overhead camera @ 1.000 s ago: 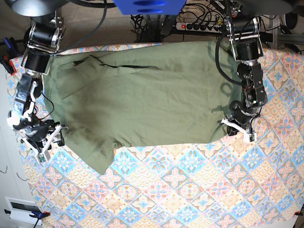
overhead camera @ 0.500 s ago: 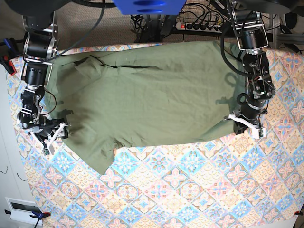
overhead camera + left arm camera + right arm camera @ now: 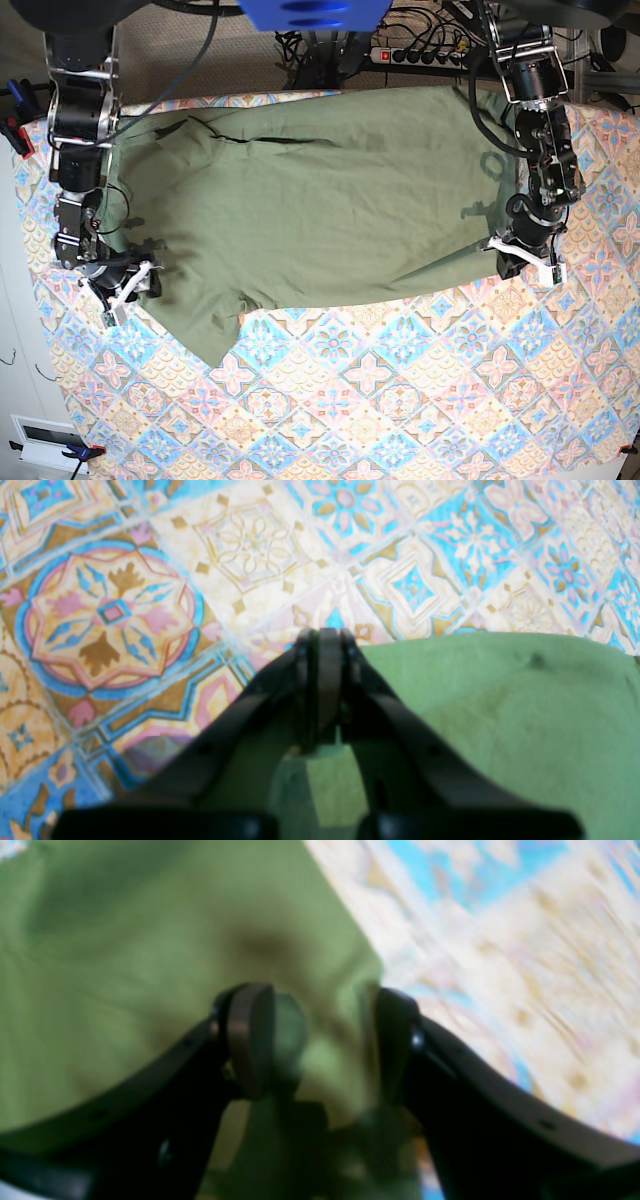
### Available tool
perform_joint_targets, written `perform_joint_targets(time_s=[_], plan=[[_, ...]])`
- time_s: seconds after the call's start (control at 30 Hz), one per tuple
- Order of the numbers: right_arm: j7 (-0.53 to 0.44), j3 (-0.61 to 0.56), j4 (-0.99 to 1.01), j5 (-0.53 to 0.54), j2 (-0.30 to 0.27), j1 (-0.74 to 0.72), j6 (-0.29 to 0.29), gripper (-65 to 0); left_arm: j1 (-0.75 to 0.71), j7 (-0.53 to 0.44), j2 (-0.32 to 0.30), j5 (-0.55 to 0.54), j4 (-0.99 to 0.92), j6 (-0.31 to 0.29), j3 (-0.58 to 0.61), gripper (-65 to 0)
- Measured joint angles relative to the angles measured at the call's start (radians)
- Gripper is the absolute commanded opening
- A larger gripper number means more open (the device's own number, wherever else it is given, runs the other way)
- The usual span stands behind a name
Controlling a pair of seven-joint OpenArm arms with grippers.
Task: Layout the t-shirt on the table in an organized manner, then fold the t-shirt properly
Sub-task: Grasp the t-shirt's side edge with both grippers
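The olive-green t-shirt (image 3: 320, 210) lies spread across the far half of the table (image 3: 400, 400), with one sleeve pointing toward the near left. My left gripper (image 3: 525, 262) is at the shirt's right-hand hem corner. In the left wrist view this gripper (image 3: 322, 635) has its jaws pressed together at the edge of the t-shirt (image 3: 500, 720), on the patterned table (image 3: 250, 555). My right gripper (image 3: 125, 290) is at the shirt's left edge. In the right wrist view it (image 3: 320, 1040) stands open, with the edge of the t-shirt (image 3: 125, 965) between its fingers and the table (image 3: 500, 965) beside it.
A power strip with cables (image 3: 420, 52) lies beyond the table's left edge. A blue part (image 3: 315, 12) hangs over the top centre. The near half of the table shows only its tile-patterned cloth. The table's left edge runs close to my right arm.
My left gripper has shifted right, and the shirt's hem corner went with it. My right gripper has come down at the shirt's left edge.
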State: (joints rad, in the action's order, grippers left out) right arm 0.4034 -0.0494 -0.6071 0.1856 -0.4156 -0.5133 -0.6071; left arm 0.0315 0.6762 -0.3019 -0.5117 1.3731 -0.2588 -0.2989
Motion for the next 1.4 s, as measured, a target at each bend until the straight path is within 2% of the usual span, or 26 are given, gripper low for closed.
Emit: perform_joint_targets(time_s=[0.13,0.33,0.7,1.03,1.17,1.23,1.3,1.4], plan=[[-0.108,-0.006,0.092,0.011,-0.005,-0.015,-0.005,-33.6,-0.001,0.001,0.000,-0.002,0.000,0.001,0.000,-65.0],[-0.148,0.000,0.109,0.005,-0.005,-0.013,-0.008,-33.8,-0.001,0.000,0.000,-0.002,0.000,0.001,0.000,-65.0],[-0.122,0.000,0.037,-0.002,-0.058,-0.002,0.007,-33.9,-0.001,0.001,0.003,-0.001,0.000,0.000,0.000,-65.0],[-0.120,-0.010,0.040,-0.002,-0.058,-0.002,0.006,-33.9,-0.001,0.001,0.003,-0.001,0.000,0.001,0.000,-65.0],[-0.139,-0.010,0.126,0.002,-0.059,-0.008,0.006,-33.9,-0.001,0.001,0.003,-0.002,0.000,0.000,0.000,-65.0],[-0.183,-0.010,0.156,0.024,-0.061,-0.005,0.002,-33.9,-0.001,0.000,0.003,-0.001,0.000,0.000,0.000,-65.0],[-0.164,-0.010,0.156,0.011,-0.062,-0.012,0.002,-34.1,-0.001,0.000,0.003,-0.001,0.000,0.001,0.000,-65.0],[-0.172,-0.010,0.156,0.005,-0.061,-0.012,0.003,-39.3,-0.001,0.000,0.003,-0.002,0.000,0.000,0.000,-65.0]])
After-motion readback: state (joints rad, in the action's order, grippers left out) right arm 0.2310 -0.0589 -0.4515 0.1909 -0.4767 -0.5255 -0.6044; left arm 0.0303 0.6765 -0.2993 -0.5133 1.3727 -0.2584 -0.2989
